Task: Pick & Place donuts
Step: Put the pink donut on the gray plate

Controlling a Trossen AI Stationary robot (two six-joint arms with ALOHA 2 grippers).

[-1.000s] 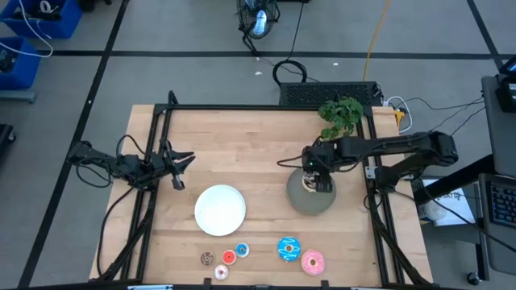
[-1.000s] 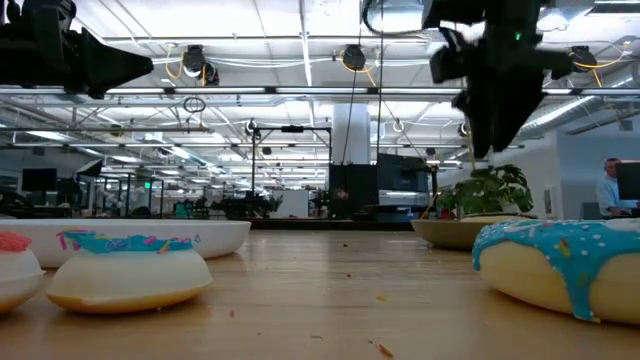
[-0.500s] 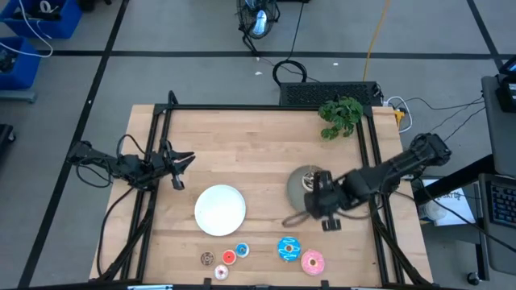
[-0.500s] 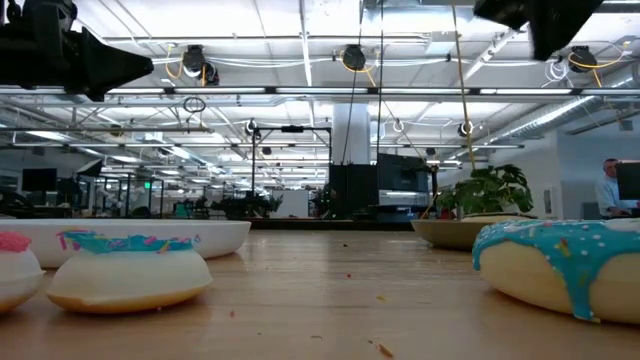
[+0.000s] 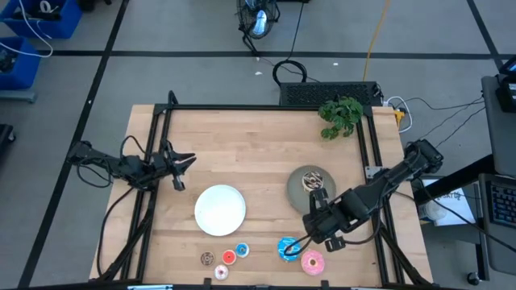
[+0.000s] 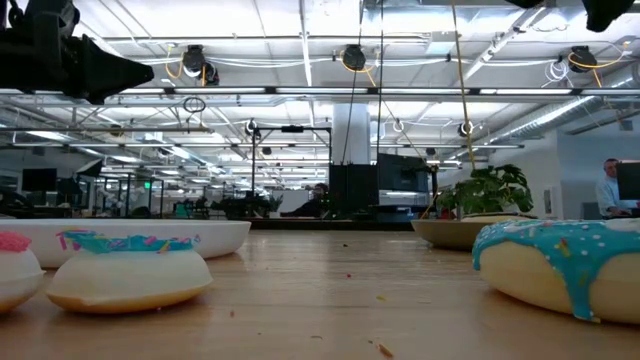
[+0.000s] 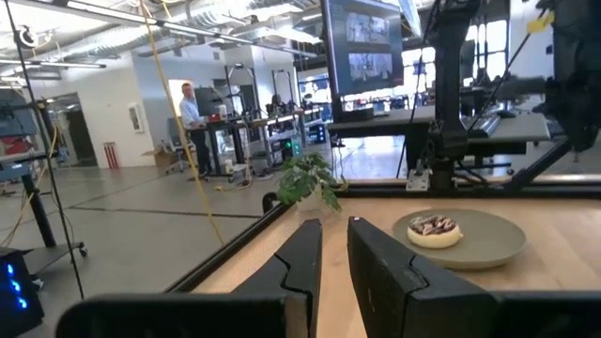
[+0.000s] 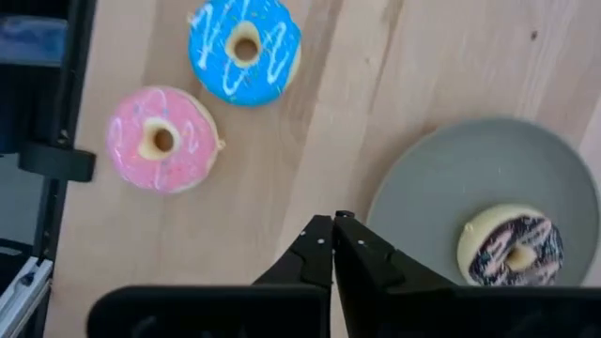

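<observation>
Table point(image 5: 258, 137): pale wooden top inside a dark frame, filling the centre of the high view.

Right arm: reaches in from the right edge toward the lower middle. Right gripper point(image 5: 322, 221) hangs over bare wood between the grey plate and the two large donuts below it, fingers pressed together and holding nothing; by its position it appears to be crossing toward the next pick.

Left arm: parked at the left edge of the table. Left gripper point(image 5: 179, 169) waits well apart from every donut, fingers nearly together with only a thin slit between them, nothing held.

White plate point(image 5: 220, 209): lower centre-left, nothing on it.

Grey plate point(image 5: 300, 193): right of centre. It carries the sprinkled dark brown donut point(image 5: 313, 182), evidently the drop place for the larger rings.

Potted plant point(image 5: 340, 115): upper right corner of the table, out of the working area.

Blue donut point(image 5: 288, 248) and pink donut point(image 5: 312, 261): just beside each other on the wood at the lower right, not yet moved.

Small donuts: brown point(image 5: 207, 258), red point(image 5: 228, 257), blue point(image 5: 242, 250) and whitish-pink point(image 5: 221, 272), clustered near the bottom edge below the white plate, likely their destination.
</observation>
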